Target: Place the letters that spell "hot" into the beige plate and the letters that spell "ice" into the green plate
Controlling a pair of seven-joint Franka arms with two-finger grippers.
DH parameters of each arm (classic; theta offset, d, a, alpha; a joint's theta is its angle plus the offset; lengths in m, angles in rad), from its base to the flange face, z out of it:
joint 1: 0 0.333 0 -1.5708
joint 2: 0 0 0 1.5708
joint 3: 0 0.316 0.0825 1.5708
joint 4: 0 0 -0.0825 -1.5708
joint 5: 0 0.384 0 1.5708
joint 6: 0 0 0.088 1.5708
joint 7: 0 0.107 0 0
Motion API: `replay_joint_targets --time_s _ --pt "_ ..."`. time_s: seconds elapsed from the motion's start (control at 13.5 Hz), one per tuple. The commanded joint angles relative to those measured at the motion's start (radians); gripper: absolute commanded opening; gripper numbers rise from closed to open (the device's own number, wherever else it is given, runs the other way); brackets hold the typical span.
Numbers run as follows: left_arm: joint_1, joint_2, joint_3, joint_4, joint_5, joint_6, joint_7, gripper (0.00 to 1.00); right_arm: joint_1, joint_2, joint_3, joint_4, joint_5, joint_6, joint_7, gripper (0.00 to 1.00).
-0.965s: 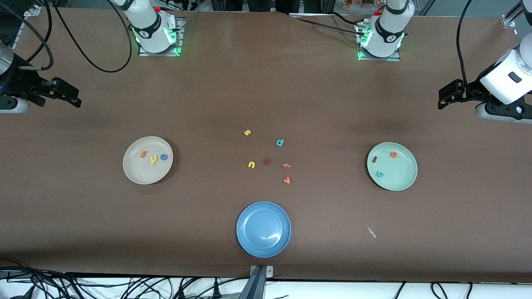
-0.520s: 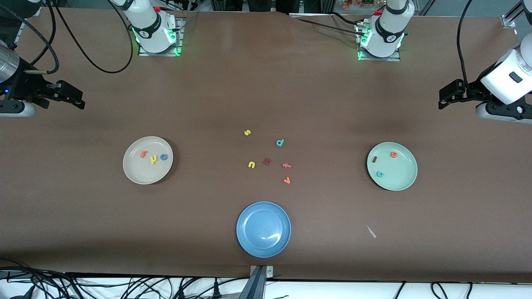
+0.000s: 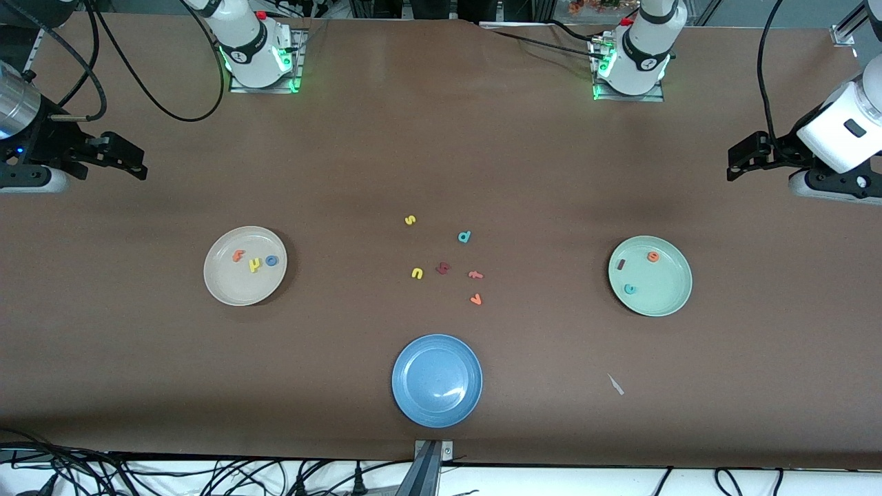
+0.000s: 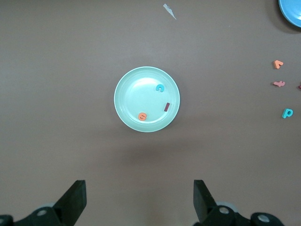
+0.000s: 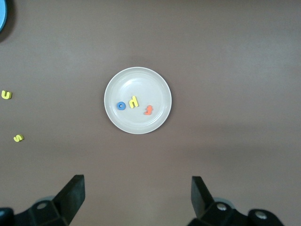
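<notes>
The beige plate (image 3: 227,293) (image 5: 141,80) holds the orange "t" (image 3: 238,256), yellow "h" (image 3: 255,264) and blue "o" (image 3: 272,260). In the green plate (image 3: 665,296) (image 4: 134,94) lie the dark red "i" (image 3: 621,264), orange "e" (image 3: 652,257) and teal "c" (image 3: 630,288). My right gripper (image 3: 131,160) (image 5: 138,195) hangs open and empty over bare table at the right arm's end, apart from the beige plate. My left gripper (image 3: 741,162) (image 4: 139,197) is open and empty too, over bare table at the left arm's end.
A blue plate (image 3: 437,380) sits mid-table nearest the front camera. Loose letters lie in the middle: yellow "s" (image 3: 410,220), teal "d" (image 3: 464,237), yellow "n" (image 3: 417,273), a dark red letter (image 3: 443,268), salmon "f" (image 3: 475,275), orange "v" (image 3: 475,300). A white scrap (image 3: 615,384) lies nearby.
My right gripper has drifted slightly toward the table's middle. The left gripper, plates and letters have not visibly moved.
</notes>
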Motion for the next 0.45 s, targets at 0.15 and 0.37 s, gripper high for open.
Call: replay_joint_targets --time_s 0.15,0.37 --pt "0.003 0.008 -0.001 0.028 0.001 -0.022 0.010 1.00 -0.012 0.011 0.002 0.035 -0.009 -0.029 0.005 1.00" --pt "0.003 0.007 -0.001 0.028 0.001 -0.022 0.010 1.00 -0.012 0.011 0.002 0.035 -0.012 -0.029 0.007 1.00"
